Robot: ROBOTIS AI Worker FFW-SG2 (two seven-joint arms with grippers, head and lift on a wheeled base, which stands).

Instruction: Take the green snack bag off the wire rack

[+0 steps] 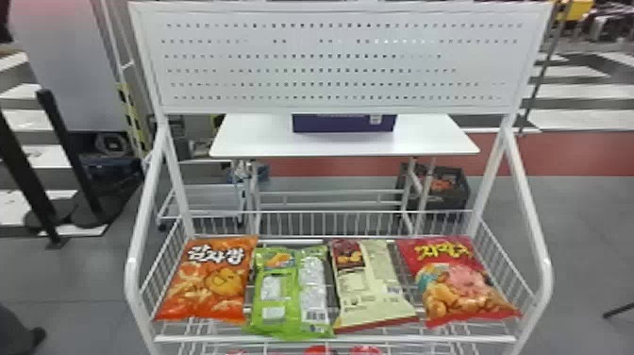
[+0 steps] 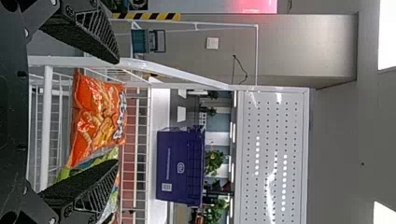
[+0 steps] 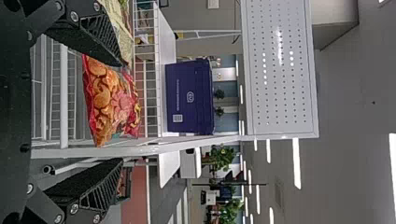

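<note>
The green snack bag (image 1: 291, 292) lies on the wire rack (image 1: 330, 338), second from the left, between the orange bag and the cream one. In the left wrist view, my left gripper (image 2: 117, 112) stands open, nothing held, with the orange bag and part of the green bag (image 2: 88, 164) beyond its fingers. My right gripper (image 3: 122, 112) is also open and holds nothing; the red snack bag lies beyond it in the right wrist view.
On the rack also lie an orange bag (image 1: 207, 278), a cream bag (image 1: 370, 283) and a red bag (image 1: 460, 283). White side rails (image 1: 137, 245) flank it, and a perforated panel (image 1: 330, 61) rises behind. A white table (image 1: 339, 144) bears a purple box (image 1: 343, 123).
</note>
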